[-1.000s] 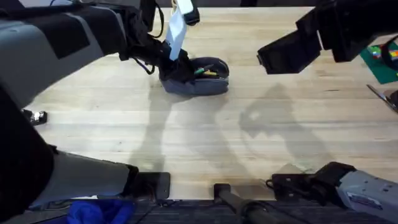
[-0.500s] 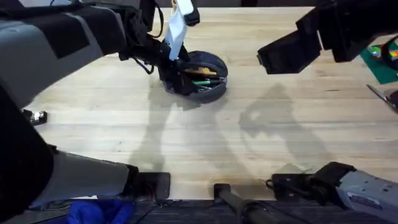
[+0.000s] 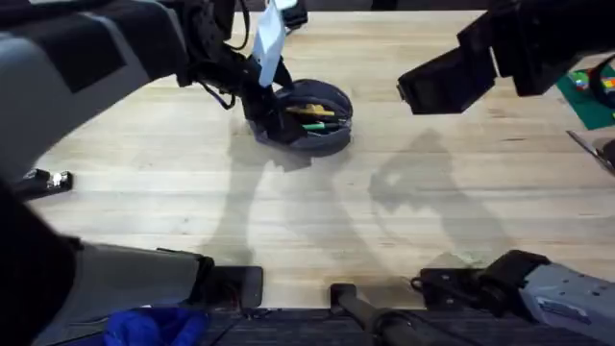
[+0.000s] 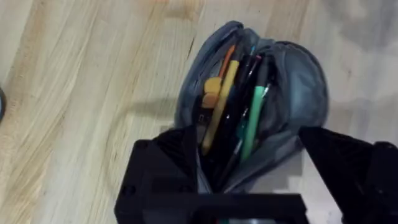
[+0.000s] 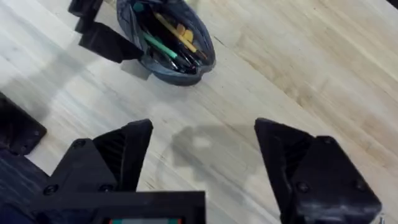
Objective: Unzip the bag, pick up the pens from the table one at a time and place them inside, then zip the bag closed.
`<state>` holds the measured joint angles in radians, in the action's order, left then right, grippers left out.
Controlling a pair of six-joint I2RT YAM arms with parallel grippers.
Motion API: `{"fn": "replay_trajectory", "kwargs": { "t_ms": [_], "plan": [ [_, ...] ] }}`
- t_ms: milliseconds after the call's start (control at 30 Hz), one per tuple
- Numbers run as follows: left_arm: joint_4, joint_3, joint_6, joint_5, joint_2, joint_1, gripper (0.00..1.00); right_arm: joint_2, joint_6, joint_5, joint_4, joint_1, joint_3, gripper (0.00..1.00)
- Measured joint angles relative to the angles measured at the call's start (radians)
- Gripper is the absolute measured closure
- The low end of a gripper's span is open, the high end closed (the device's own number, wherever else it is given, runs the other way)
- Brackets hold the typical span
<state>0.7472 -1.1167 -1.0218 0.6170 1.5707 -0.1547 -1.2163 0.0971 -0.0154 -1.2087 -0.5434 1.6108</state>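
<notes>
Blue-grey denim bag (image 3: 306, 117) lying on pale wood worktop (image 3: 317, 221), toward twelve o'clock from the arm bases, slightly left of centre. Zip open, mouth gaping wide. Inside: one yellow pen (image 4: 219, 104) and one green pen (image 4: 252, 121), plus dark slim pens too indistinct to count. No pens left loose on the worktop. Judged stage: unzipping done, pens stowed, only closing the zip left. Left gripper (image 4: 249, 165) open, straddling the near end of the bag, fingers (image 4: 177, 155) either side of the fabric; contact hard to tell. Right gripper (image 5: 202, 155) open and empty, raised well apart at about two o'clock of the bag. Count: one bag, several pens, two grippers.
</notes>
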Motion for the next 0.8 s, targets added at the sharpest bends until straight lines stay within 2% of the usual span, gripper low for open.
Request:
{"fn": "replay_trajectory", "kwargs": {
  "t_ms": [200,367,633,800],
  "plan": [
    [0.031,-0.011,0.000,0.005,-0.101,0.010,0.008,0.000,0.000,0.000,0.000,0.000,0.000,0.005],
    [0.071,-0.011,0.025,0.012,-0.182,0.052,0.008,0.000,0.000,0.000,0.000,0.000,0.000,0.005],
    [0.178,-0.011,0.042,0.023,-0.302,0.156,0.007,0.000,0.000,0.000,0.002,0.000,0.000,0.005],
    [0.241,-0.011,0.031,0.050,-0.364,0.253,0.007,0.000,0.000,0.000,0.004,0.000,0.000,0.005]
  ]
}}
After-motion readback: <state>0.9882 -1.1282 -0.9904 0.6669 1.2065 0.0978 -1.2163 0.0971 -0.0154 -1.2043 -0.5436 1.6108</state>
